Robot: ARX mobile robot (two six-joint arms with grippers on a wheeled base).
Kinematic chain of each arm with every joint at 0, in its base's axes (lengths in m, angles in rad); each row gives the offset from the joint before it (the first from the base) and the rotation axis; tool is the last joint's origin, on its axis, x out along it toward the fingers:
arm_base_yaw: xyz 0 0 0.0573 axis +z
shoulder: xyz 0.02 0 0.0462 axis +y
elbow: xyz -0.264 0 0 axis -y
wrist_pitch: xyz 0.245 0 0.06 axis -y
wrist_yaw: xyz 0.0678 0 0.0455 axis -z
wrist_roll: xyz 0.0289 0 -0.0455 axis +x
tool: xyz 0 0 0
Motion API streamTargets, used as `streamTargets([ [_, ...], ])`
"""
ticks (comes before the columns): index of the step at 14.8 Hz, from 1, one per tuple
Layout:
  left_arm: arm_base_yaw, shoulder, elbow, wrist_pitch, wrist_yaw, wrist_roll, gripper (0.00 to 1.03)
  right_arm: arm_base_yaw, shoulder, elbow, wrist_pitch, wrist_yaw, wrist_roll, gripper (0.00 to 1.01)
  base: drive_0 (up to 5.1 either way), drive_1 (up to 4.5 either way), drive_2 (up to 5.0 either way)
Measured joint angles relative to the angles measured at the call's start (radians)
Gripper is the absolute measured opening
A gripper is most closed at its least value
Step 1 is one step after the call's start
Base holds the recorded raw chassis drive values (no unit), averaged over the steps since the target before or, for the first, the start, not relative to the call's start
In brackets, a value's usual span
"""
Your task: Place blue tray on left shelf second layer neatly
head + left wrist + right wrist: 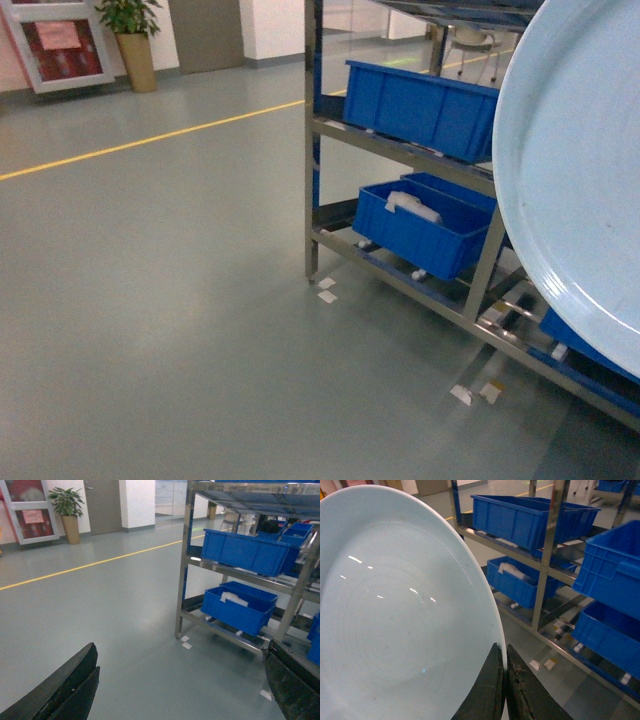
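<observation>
Head view: the blue tray (575, 170) fills the 3 o'clock side of the frame, held up off the floor and tilted toward the camera. Behind it, from 12 to 4 o'clock, stands the steel shelf (312, 130). Its second layer (400, 150) carries a blue crate (420, 105); a lower crate (420, 230) holds a white item (412, 206). A yellow floor line (150, 140) runs at 10 o'clock, with a potted plant (132, 40) at 11 o'clock. Neither gripper is visible here.

Left wrist view: the left gripper (180, 690) has its dark fingers (65, 690) spread wide at 7 and 4 o'clock, nothing between them. The shelf stands at 2 o'clock, well apart.

Right wrist view: the right gripper (505, 690) at 6 o'clock has its two fingers pressed narrowly together on the tray's rim; the tray occupies the 9 o'clock half. Crates on the shelf lie from 12 to 4 o'clock.
</observation>
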Motion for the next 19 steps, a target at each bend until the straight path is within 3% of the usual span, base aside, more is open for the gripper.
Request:
streamTargets([
  [16,0.000,0.000,0.000,0.000,0.000,0.000,0.98,0.000,0.000,0.000,0.000,0.000,0.000,0.02,-1.6,-1.54,-1.6],
  [19,-0.001,0.000,0.000,-0.001,0.001,0.000,0.98,-0.001,-0.006,0.000,0.003,0.002,0.000,0.02,-0.3,3.80,-4.3],
])
